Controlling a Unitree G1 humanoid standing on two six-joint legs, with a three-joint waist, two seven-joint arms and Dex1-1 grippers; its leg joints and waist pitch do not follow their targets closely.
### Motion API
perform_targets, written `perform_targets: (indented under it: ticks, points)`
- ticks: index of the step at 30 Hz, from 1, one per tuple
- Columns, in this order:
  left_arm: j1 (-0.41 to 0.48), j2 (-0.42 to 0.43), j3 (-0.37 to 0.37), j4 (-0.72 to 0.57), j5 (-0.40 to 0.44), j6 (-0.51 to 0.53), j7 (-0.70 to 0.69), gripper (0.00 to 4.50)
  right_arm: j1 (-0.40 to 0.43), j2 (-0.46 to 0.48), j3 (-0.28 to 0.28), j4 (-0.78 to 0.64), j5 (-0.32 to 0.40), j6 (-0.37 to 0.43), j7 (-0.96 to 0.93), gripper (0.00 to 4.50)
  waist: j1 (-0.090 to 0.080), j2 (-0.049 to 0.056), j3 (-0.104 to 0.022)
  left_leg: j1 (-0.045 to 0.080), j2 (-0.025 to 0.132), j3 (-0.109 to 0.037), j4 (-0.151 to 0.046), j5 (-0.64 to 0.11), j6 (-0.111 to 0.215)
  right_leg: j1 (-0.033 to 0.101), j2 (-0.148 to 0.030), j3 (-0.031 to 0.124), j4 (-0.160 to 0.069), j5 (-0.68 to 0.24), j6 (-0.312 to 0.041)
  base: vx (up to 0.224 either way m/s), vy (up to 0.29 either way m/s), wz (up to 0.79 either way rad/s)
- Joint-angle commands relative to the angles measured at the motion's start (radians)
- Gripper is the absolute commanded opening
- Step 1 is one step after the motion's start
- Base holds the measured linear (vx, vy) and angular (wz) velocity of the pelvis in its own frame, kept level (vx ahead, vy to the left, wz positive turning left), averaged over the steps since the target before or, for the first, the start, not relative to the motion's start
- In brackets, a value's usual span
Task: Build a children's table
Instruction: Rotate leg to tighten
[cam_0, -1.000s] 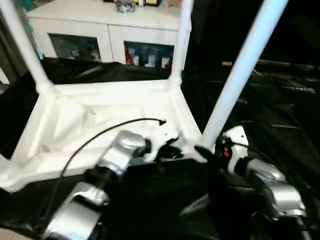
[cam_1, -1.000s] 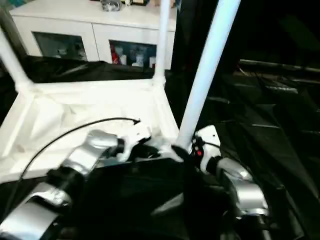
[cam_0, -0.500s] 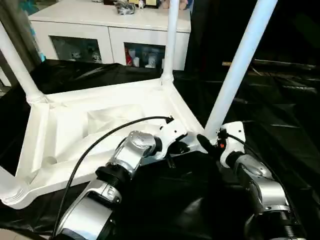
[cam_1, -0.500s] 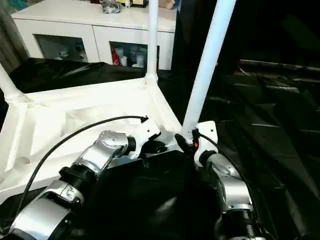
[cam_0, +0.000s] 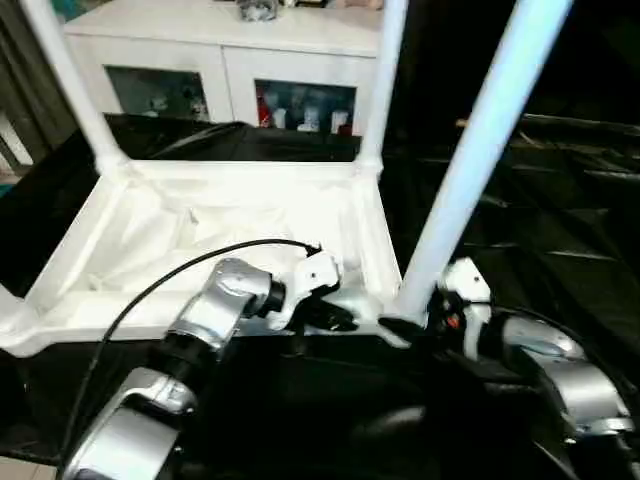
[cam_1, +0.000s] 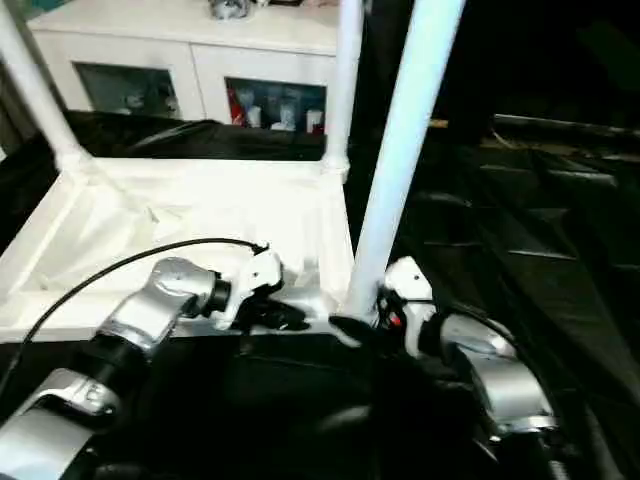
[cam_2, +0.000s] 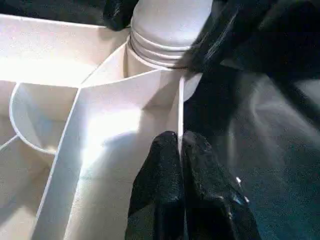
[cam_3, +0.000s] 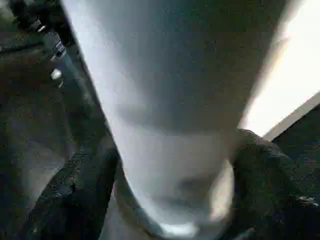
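Observation:
The children's table (cam_0: 230, 215) lies upside down on black cloth, its ribbed underside facing up. Four white legs stand in corner sockets: far left (cam_0: 70, 80), far right (cam_0: 385, 70), near left and near right (cam_0: 470, 160). My left gripper (cam_0: 335, 318) is at the near edge beside the near right corner. In the left wrist view the left gripper (cam_2: 180, 142) is shut on the thin rim wall. My right gripper (cam_0: 405, 328) sits at the base of the near right leg. In the right wrist view its black fingers (cam_3: 270, 180) lie against both sides of that leg (cam_3: 165, 100).
A white cabinet (cam_0: 220, 60) with glass doors stands behind the work. Black cloth (cam_0: 540, 230) covers the big table to the right and in front. A black cable (cam_0: 150, 290) loops over my left forearm above the table top.
The children's table has shifted and turned with the grippers. Both grippers stay at the near right corner, the left on the rim, the right at the leg's base.

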Motion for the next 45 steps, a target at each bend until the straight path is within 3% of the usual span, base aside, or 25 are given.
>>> perform_targets:
  ticks: [1, 4, 8, 9, 13, 15, 21, 27, 28, 29, 30, 31, 32, 33, 34, 35, 37, 43, 44, 45]
  points:
    - [0.034, -0.011, -0.003, 0.012, -0.057, 0.007, -0.046, 0.0, 0.006, -0.01, -0.006, -0.018, 0.015, -0.009, 0.028, 3.52, 0.001, -0.02, -0.037, 0.007, 0.039, -0.013, -0.057, -0.175, 0.109, 0.04, -0.04, 0.018, -0.051, -0.106, -0.249, 0.0, 0.0, 0.0]
    - [0.042, -0.006, 0.001, 0.006, -0.055, 0.006, -0.049, 0.0, 0.006, -0.032, 0.009, -0.01, 0.001, -0.026, 0.048, 3.52, 0.003, -0.028, -0.034, 0.009, 0.039, -0.012, -0.058, -0.2, 0.1, 0.039, -0.042, 0.018, -0.058, -0.165, -0.241, 0.0, 0.0, 0.0]
    - [0.05, -0.006, 0.004, -0.015, -0.057, 0.019, -0.042, 0.0, -0.008, -0.027, 0.009, 0.009, 0.002, -0.035, 0.05, 3.52, 0.002, -0.029, -0.033, 0.009, 0.04, -0.014, -0.061, -0.21, 0.085, 0.038, -0.043, 0.019, -0.06, -0.217, -0.223, 0.0, 0.0, 0.0]
    - [0.05, -0.006, 0.004, -0.015, -0.057, 0.019, -0.042, 0.0, -0.008, -0.027, 0.009, 0.009, 0.002, -0.035, 0.05, 3.28, 0.002, -0.029, -0.034, 0.009, 0.04, -0.014, -0.06, -0.208, 0.084, 0.038, -0.043, 0.019, -0.06, -0.212, -0.224, 0.0, 0.0, 0.0]
    - [0.057, -0.003, -0.001, -0.031, -0.062, 0.027, -0.043, 0.0, -0.016, -0.014, 0.014, 0.018, 0.009, -0.031, 0.053, 3.15, 0.003, -0.031, -0.036, 0.009, 0.039, -0.013, -0.056, -0.179, 0.096, 0.039, -0.041, 0.019, -0.054, -0.163, -0.233, 0.0, 0.0, 0.0]
    - [0.059, -0.002, -0.003, -0.034, -0.062, 0.028, -0.042, 0.0, -0.015, -0.012, 0.015, 0.018, 0.013, -0.029, 0.055, 2.84, 0.003, -0.031, -0.036, 0.008, 0.038, -0.013, -0.055, -0.169, 0.102, 0.041, -0.041, 0.018, -0.052, -0.151, -0.237, 0.0, 0.0, 0.0]
    - [0.064, 0.002, -0.004, -0.044, -0.062, 0.034, -0.044, 0.0, -0.01, -0.011, 0.02, 0.015, 0.019, -0.025, 0.061, 2.72, 0.003, -0.031, -0.037, 0.009, 0.038, -0.012, -0.054, -0.166, 0.104, 0.041, -0.04, 0.018, -0.051, -0.15, -0.239, 0.0, 0.0, 0.0]
    - [0.062, -0.02, 0.007, -0.067, -0.071, 0.055, -0.013, 0.0, -0.016, 0.006, 0.014, 0.057, -0.018, -0.032, -0.006, 2.7, 0.001, -0.03, -0.037, 0.009, 0.037, -0.012, -0.053, -0.172, 0.1, 0.041, -0.04, 0.017, -0.052, -0.155, -0.242, 0.0, 0.0, 0.0]
    - [0.051, -0.045, 0.017, -0.058, -0.064, 0.059, 0.04, 0.0, -0.026, 0.027, 0.003, 0.09, -0.048, -0.041, -0.082, 2.7, 0.0, -0.034, -0.035, 0.008, 0.036, -0.012, -0.054, -0.178, 0.098, 0.041, -0.04, 0.017, -0.053, -0.166, -0.24, 0.0, 0.0, 0.0]
    - [0.036, -0.069, 0.024, -0.038, -0.05, 0.056, 0.099, 0.0, -0.037, 0.052, -0.01, 0.119, -0.071, -0.038, -0.16, 2.7, -0.005, -0.028, -0.033, 0.008, 0.037, -0.013, -0.057, -0.191, 0.083, 0.036, -0.04, 0.017, -0.056, -0.191, -0.238, 0.0, 0.0, 0.0]
    - [0.019, -0.092, 0.027, -0.006, -0.027, 0.048, 0.163, 0.0, -0.047, 0.08, -0.025, 0.141, -0.087, -0.026, -0.239, 2.7, -0.01, -0.032, -0.033, 0.006, 0.033, -0.015, -0.058, -0.213, 0.065, 0.04, -0.04, 0.015, -0.06, -0.242, -0.221, 0.0, 0.0, 0.0]
    - [0.014, -0.099, 0.026, 0.006, -0.018, 0.043, 0.178, 0.0, -0.049, 0.088, -0.029, 0.145, -0.088, -0.022, -0.256, 2.7, -0.012, -0.032, -0.033, 0.005, 0.033, -0.017, -0.059, -0.215, 0.057, 0.04, -0.039, 0.015, -0.061, -0.259, -0.212, 0.0, 0.0, 0.0]
    - [-0.008, -0.128, 0.026, 0.054, 0.012, 0.033, 0.267, 0.0, -0.059, 0.144, -0.057, 0.156, -0.088, 0.007, -0.364, 2.7, -0.018, -0.025, -0.031, 0.011, 0.032, -0.015, -0.062, -0.238, 0.041, 0.031, -0.035, 0.017, -0.069, -0.287, -0.2, 0.0, 0.0, 0.0]
    - [-0.018, -0.146, 0.027, 0.078, 0.025, 0.032, 0.312, 0.0, -0.062, 0.178, -0.073, 0.156, -0.084, 0.026, -0.42, 2.7, -0.019, -0.026, -0.033, 0.015, 0.032, -0.016, -0.06, -0.25, 0.031, 0.028, -0.036, 0.017, -0.068, -0.298, -0.199, 0.0, 0.0, 0.0]
    - [-0.026, -0.163, 0.029, 0.096, 0.034, 0.032, 0.354, 0.0, -0.062, 0.208, -0.085, 0.151, -0.078, 0.045, -0.462, 2.69, -0.018, -0.029, -0.035, 0.013, 0.032, -0.019, -0.062, -0.255, 0.024, 0.034, -0.039, 0.016, -0.07, -0.308, -0.19, 0.0, 0.0, 0.0]
    - [-0.033, -0.194, 0.025, 0.116, 0.046, 0.041, 0.403, 0.0, -0.057, 0.261, -0.092, 0.139, -0.075, 0.07, -0.529, 2.69, -0.017, -0.026, -0.033, 0.013, 0.032, -0.018, -0.064, -0.256, 0.025, 0.03, -0.037, 0.018, -0.071, -0.298, -0.183, 0.0, 0.0, 0.0]
    - [-0.034, -0.201, 0.022, 0.118, 0.05, 0.044, 0.412, 0.0, -0.055, 0.274, -0.088, 0.135, -0.078, 0.072, -0.542, 2.69, -0.017, -0.027, -0.032, 0.013, 0.031, -0.02, -0.066, -0.281, 0.024, 0.031, -0.038, 0.017, -0.076, -0.33, -0.171, 0.0, 0.0, 0.0]
    - [-0.048, -0.255, -0.002, 0.151, 0.089, 0.035, 0.485, 0.0, -0.04, 0.353, -0.006, 0.102, -0.107, 0.049, -0.548, 2.69, -0.016, -0.023, -0.032, 0.011, 0.033, -0.023, -0.07, -0.303, 0.019, 0.03, -0.039, 0.018, -0.079, -0.336, -0.151, 0.0, 0.0, 0.0]
    - [-0.05, -0.257, -0.004, 0.156, 0.089, 0.029, 0.476, 0.0, -0.039, 0.359, -0.012, 0.095, -0.091, 0.041, -0.54, 3.25, -0.016, -0.022, -0.032, 0.012, 0.032, -0.023, -0.07, -0.308, 0.02, 0.029, -0.039, 0.019, -0.08, -0.334, -0.15, 0.0, 0.0, 0.0]
    - [-0.051, -0.256, -0.003, 0.157, 0.088, 0.029, 0.47, 0.0, -0.039, 0.359, -0.02, 0.089, -0.075, 0.039, -0.528, 3.39, -0.016, -0.022, -0.031, 0.011, 0.032, -0.023, -0.07, -0.311, 0.021, 0.029, -0.038, 0.019, -0.081, -0.336, -0.15, 0.0, 0.0, 0.0]
